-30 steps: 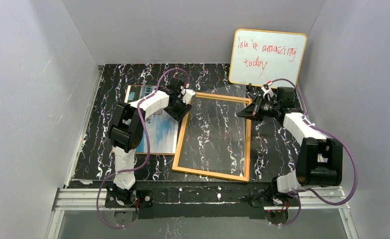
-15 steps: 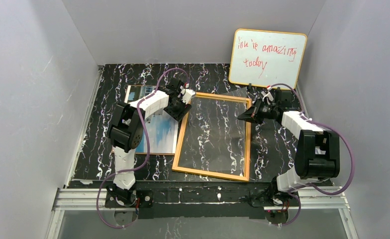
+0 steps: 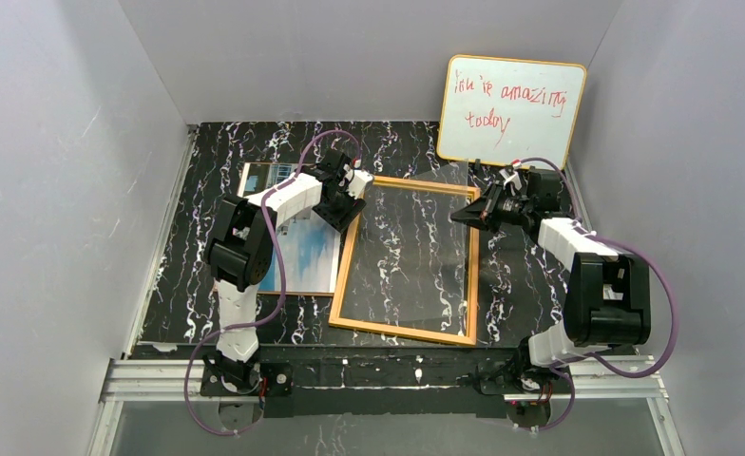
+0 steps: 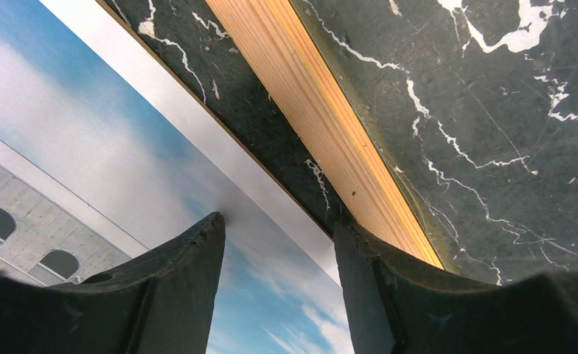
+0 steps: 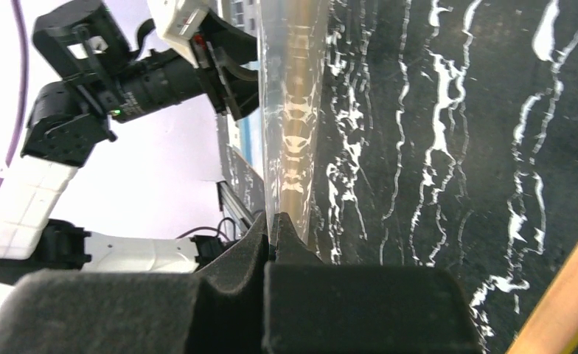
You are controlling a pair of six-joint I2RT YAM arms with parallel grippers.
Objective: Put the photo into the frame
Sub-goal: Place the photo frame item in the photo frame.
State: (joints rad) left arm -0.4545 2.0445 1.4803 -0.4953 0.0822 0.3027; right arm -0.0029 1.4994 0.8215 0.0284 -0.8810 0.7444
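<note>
The right end effector (image 3: 456,216), clamped on the clear pane (image 5: 293,110), merely re-angled it above the frame (image 3: 344,275); the left end effector (image 4: 279,225) stayed apart, the photo (image 3: 307,256) still uninserted.

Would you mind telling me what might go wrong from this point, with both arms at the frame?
1. The right gripper pinches the clear pane only at its thin edge, with the sheet raised off the table; it may slip out or flex.
2. The left gripper is open, one finger over the photo and the other at the wooden rim of the frame; closing there could catch the rim or crease the photo.
</note>
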